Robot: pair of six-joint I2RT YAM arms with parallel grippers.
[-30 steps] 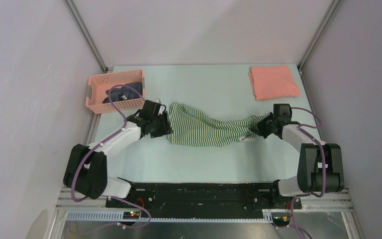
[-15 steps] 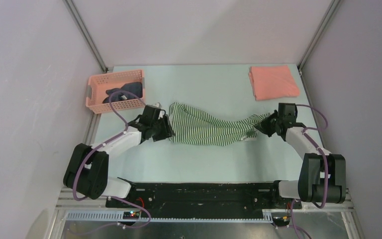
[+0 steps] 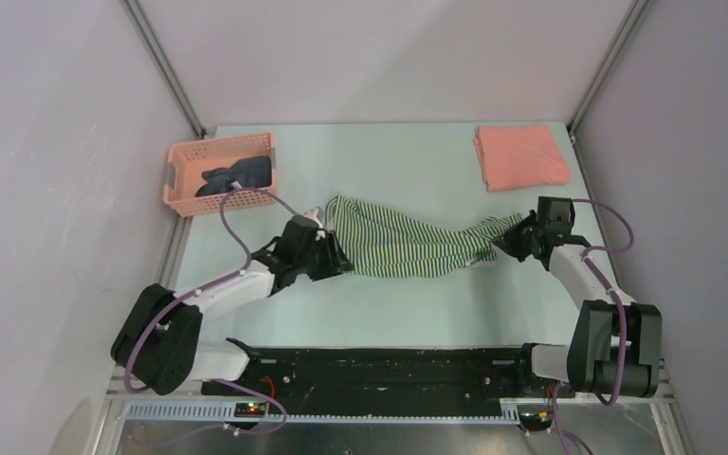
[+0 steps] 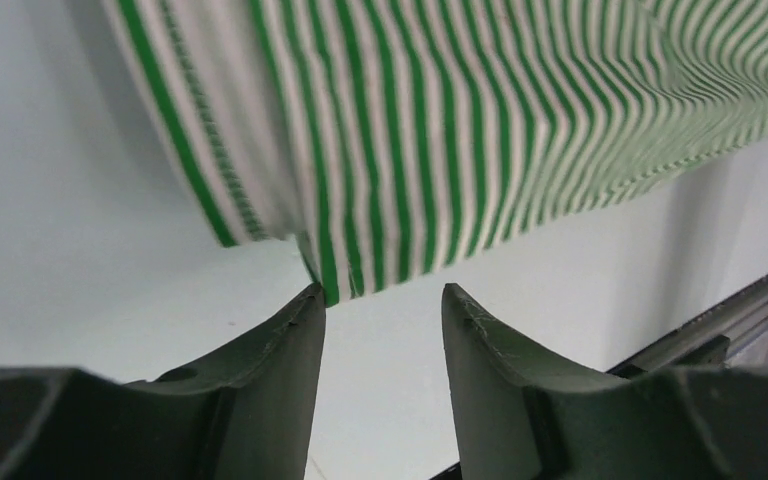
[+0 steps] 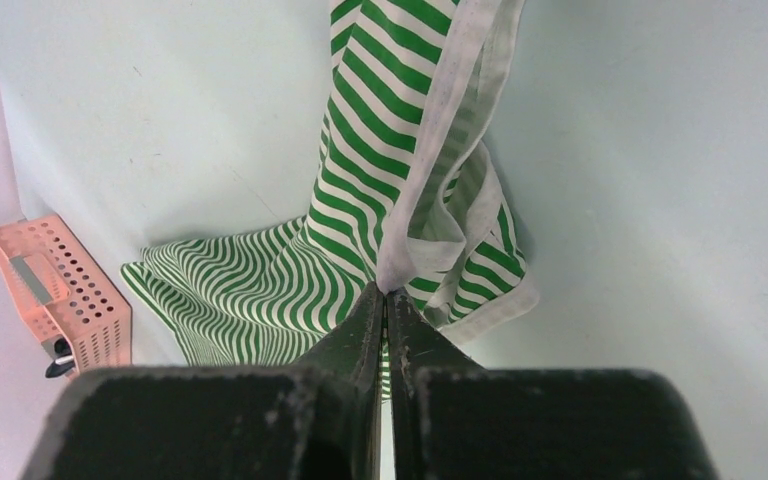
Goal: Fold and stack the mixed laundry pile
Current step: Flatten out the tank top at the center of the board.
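Note:
The green-and-white striped garment (image 3: 408, 248) lies stretched in a rumpled band across the middle of the table. My right gripper (image 3: 504, 244) is shut on its white-hemmed right end (image 5: 430, 200), jaws pressed together over the cloth (image 5: 387, 290). At the garment's near-left corner (image 4: 335, 270), my left gripper (image 3: 336, 261) stands open. The cloth edge touches its left fingertip (image 4: 305, 300), and only bare table shows between the jaws (image 4: 380, 290). The salmon-pink shirt (image 3: 521, 156) lies folded at the far right. The dark navy-grey garment (image 3: 237, 174) sits in the basket.
The pink plastic lattice basket (image 3: 182, 180) stands at the far left, also visible in the right wrist view (image 5: 60, 290). Metal frame posts rise at the back corners. The black base rail (image 3: 379, 370) runs along the near edge.
My left gripper has slid nearer and to the right, to the garment's lower-left corner, with its jaws slightly narrower. My right gripper has closed on the right end and drawn it slightly right.

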